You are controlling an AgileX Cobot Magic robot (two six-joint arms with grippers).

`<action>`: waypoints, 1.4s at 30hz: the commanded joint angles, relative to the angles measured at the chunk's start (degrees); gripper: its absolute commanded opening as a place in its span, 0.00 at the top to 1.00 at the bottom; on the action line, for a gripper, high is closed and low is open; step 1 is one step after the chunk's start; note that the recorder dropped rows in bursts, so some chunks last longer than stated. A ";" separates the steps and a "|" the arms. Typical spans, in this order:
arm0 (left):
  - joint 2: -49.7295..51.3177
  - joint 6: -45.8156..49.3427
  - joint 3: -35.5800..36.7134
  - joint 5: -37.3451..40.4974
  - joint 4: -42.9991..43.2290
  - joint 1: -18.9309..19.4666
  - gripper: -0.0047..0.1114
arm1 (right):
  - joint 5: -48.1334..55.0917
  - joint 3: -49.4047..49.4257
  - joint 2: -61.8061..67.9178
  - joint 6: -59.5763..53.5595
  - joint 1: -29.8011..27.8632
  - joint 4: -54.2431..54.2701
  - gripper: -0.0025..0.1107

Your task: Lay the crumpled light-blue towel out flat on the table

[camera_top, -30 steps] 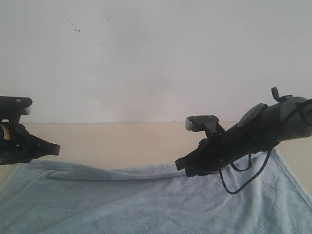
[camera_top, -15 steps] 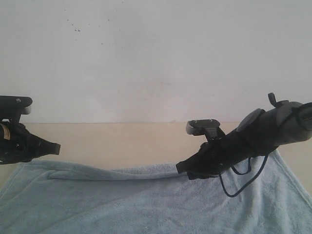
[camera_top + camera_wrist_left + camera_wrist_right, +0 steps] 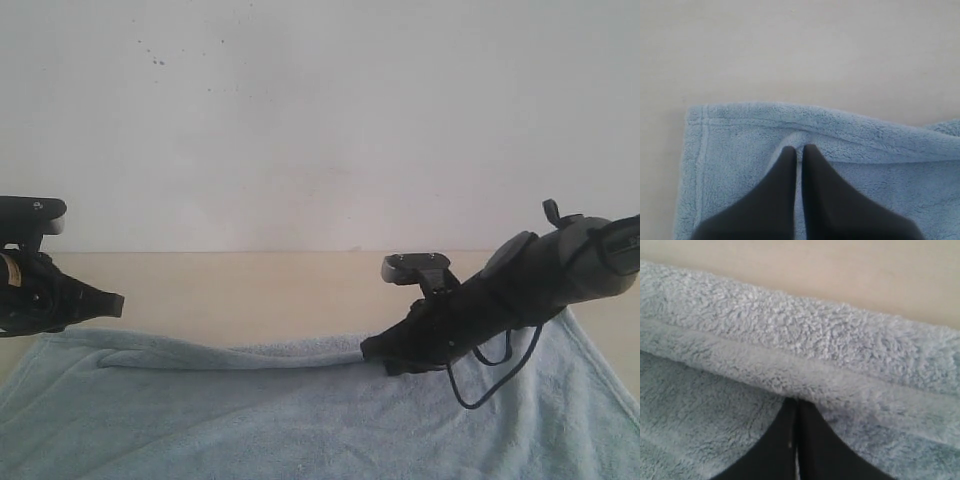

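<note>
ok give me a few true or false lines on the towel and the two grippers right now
1. The left gripper and the right gripper are both closed. True.
2. The towel lies fully flat on the table. False: its far edge is folded over in a ridge.
3. The left gripper is over a corner of the towel. True.
4. The right gripper is over bare table. False: its tip is at the towel's folded edge.

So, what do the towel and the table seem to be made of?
Towel: soft pale-blue terry or fleece-like cloth; the close view shows thick fuzzy pile and a stitched hem. Table: smooth matte beige surface without visible grain or shine, perhaps laminate or painted board, but this is uncertain.
</note>
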 commanded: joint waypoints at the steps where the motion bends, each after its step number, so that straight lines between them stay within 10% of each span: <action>1: -0.64 0.14 0.19 -0.50 -0.47 -0.28 0.93 | -0.04 -2.61 0.84 1.15 -0.07 -0.19 0.98; 20: -0.64 0.14 0.19 -0.39 -0.51 -0.28 0.93 | -0.21 -23.81 8.83 7.49 -1.64 -0.58 0.98; 30: -0.64 0.14 1.24 -0.33 -0.51 -0.40 0.93 | 17.65 -24.64 8.16 9.04 -5.00 -6.90 0.98; 42: 0.01 1.07 6.00 -9.57 0.01 -10.78 0.93 | 17.09 -21.48 0.53 6.31 -5.00 -6.65 0.98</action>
